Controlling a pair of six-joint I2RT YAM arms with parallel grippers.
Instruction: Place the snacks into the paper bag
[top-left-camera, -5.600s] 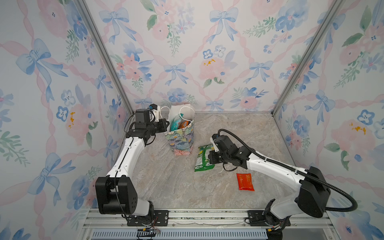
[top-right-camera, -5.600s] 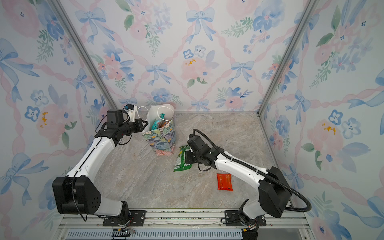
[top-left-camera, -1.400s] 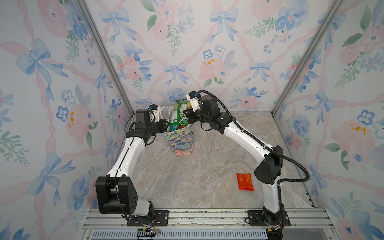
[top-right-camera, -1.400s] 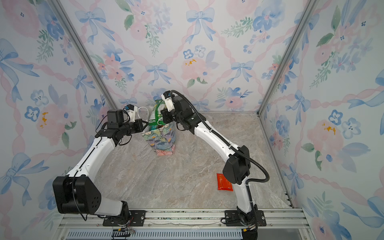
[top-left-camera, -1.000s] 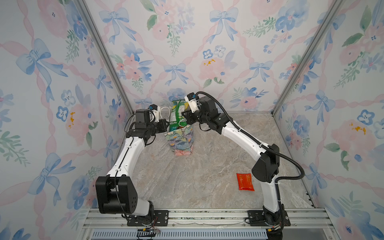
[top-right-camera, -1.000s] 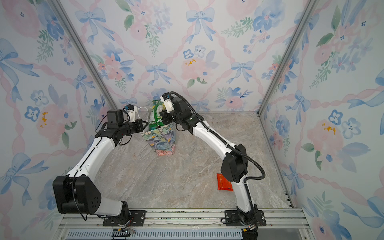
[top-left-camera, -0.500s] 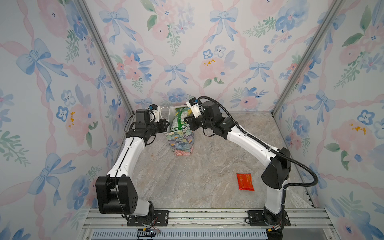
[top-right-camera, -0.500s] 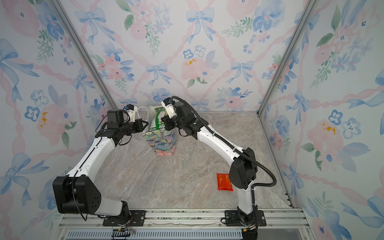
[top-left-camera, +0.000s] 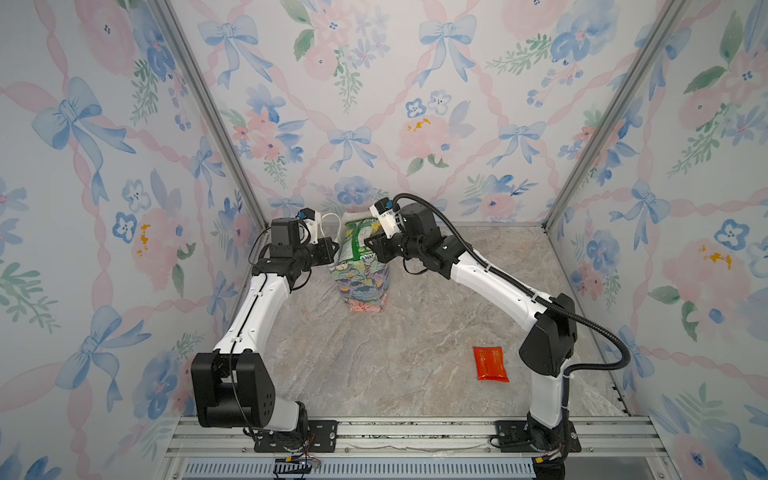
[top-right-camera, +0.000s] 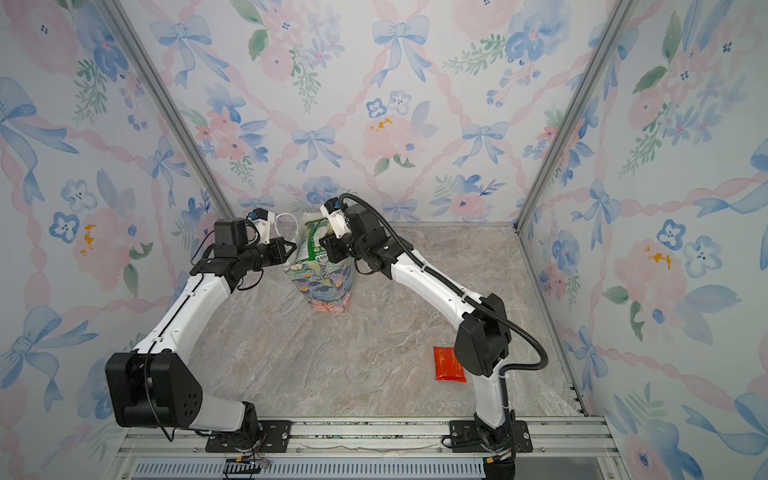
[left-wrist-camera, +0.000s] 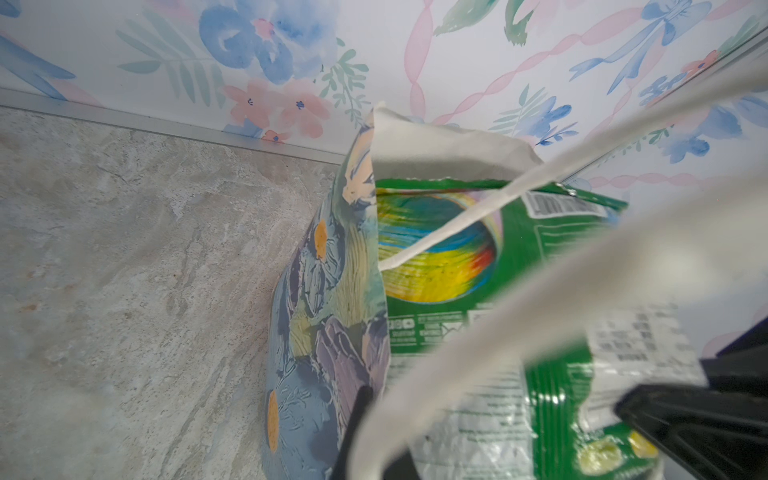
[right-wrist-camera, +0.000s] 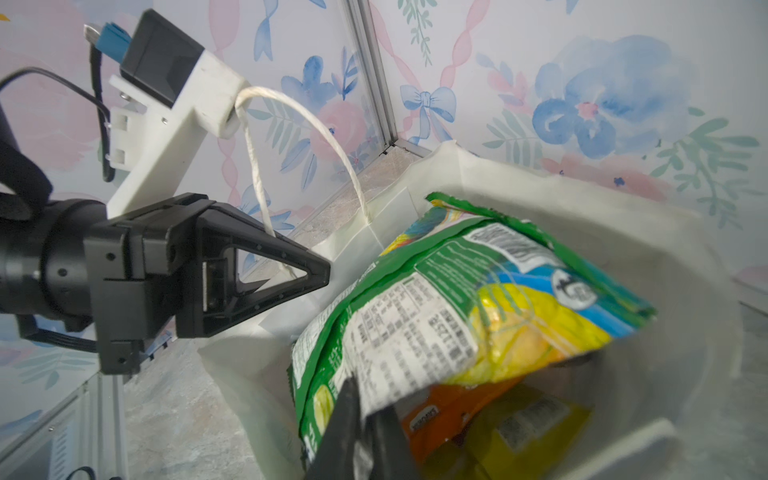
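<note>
Two arms: both meet at the paper bag (top-left-camera: 365, 286) (top-right-camera: 324, 286). The left gripper (top-left-camera: 332, 254) (top-right-camera: 293, 248) is at its left side and the right gripper (top-left-camera: 372, 247) (top-right-camera: 328, 245) is over its mouth.
Paper bag: it stands upright on the desk (top-left-camera: 374, 365) near the back wall, a little left of centre. Its mouth is open, and the white inside (right-wrist-camera: 540, 183) shows in the right wrist view.
Left gripper: the jaws are pressed together, and the tip (right-wrist-camera: 326, 270) touches the bag's rim just beside the cord handle (right-wrist-camera: 291, 108). I cannot tell whether paper lies between the jaws. The handle loops up over this arm's camera mount.
Right gripper: the fingers (right-wrist-camera: 345, 415) stand narrowly apart with one edge of the green pouch (right-wrist-camera: 415, 324) between them. I cannot tell whether they pinch it.
Green pouch: it sits tilted in the bag's mouth (top-left-camera: 355, 241) (top-right-camera: 313, 241). Its lower part is inside and its top edge (left-wrist-camera: 540, 191) rises above the near rim.
Inside the bag: an orange pouch (right-wrist-camera: 436, 419) and a yellow pouch (right-wrist-camera: 532, 424) lie beneath the green one.
Red pouch: it lies flat on the desk (top-left-camera: 490, 363) (top-right-camera: 446, 363), well apart from the bag and just beside the right arm's elbow.
</note>
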